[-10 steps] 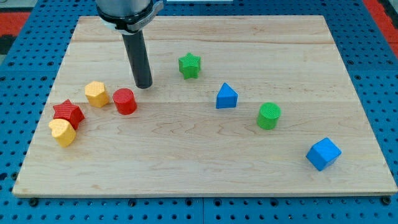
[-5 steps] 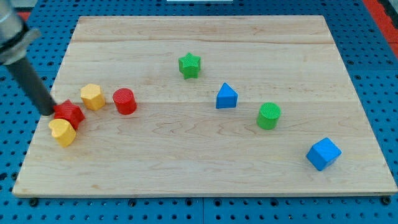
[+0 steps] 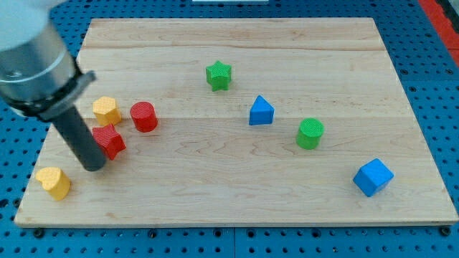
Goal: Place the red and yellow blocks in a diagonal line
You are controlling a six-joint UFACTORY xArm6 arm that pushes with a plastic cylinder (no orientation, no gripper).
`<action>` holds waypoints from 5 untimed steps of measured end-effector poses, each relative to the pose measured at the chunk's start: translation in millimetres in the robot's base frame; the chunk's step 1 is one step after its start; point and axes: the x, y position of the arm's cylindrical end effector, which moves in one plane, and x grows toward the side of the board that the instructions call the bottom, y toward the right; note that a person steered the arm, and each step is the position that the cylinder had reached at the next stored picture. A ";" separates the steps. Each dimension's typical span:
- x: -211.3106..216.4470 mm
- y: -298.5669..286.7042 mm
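My tip (image 3: 93, 166), a bare rod holding nothing, touches the red star (image 3: 109, 140). Up-right of that star sit the yellow hexagon (image 3: 106, 110) and red cylinder (image 3: 144, 116); the yellow heart (image 3: 54, 182) lies down-left. Diagonal roughly forming, unfinished.

No readable text, labels, brands, numbers or signs anywhere in view. The wooden counter (image 3: 237, 179) shows bare grain only. All blocks have plain faces with no markings. The rod above my tip (image 3: 94, 166) is plain dark, unmarked.
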 end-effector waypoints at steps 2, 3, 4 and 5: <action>-45.1 51.1; -69.4 52.9; -70.2 56.3; -64.4 76.1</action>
